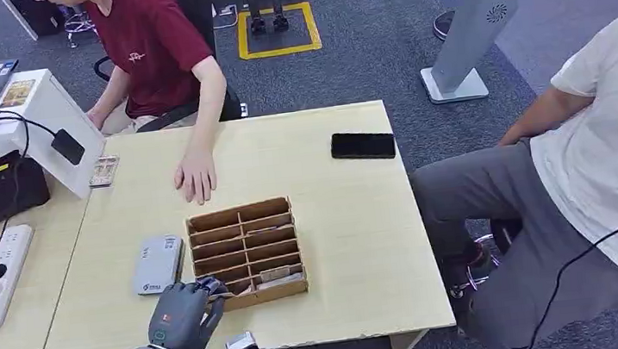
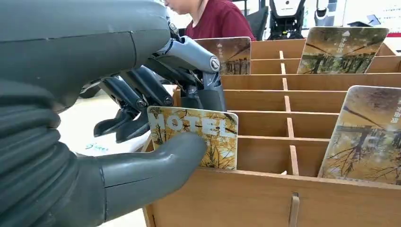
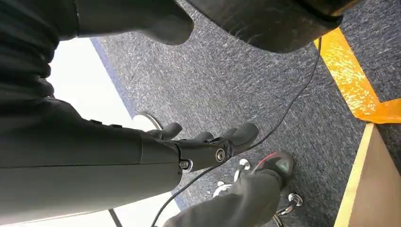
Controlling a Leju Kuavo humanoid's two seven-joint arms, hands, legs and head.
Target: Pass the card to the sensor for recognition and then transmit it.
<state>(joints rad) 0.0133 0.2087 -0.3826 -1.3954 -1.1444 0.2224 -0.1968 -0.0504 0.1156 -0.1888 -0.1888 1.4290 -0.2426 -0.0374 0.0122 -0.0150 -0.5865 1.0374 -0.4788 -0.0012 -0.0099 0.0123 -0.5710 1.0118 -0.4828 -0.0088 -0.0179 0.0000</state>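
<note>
From the head view you see the left robot hand [image 1: 183, 316] at the near left corner of the slotted wooden box [image 1: 247, 252] on the pale wood-grain table [image 1: 357, 247], with the grey sensor [image 1: 159, 263] just beyond the hand and a person's hand [image 1: 195, 174] resting flat farther off; a black phone [image 1: 362, 145] lies well away to the right. The left wrist view gives you what that hides: thumb and dark fingers [image 2: 142, 94] pinch a glossy card [image 2: 198, 137] printed "HOTEL", standing in the box's corner slot. In the right wrist view the right robot hand [image 3: 208, 146] hangs over blue-grey carpet [image 3: 203, 80], fingers loosely apart, holding nothing.
</note>
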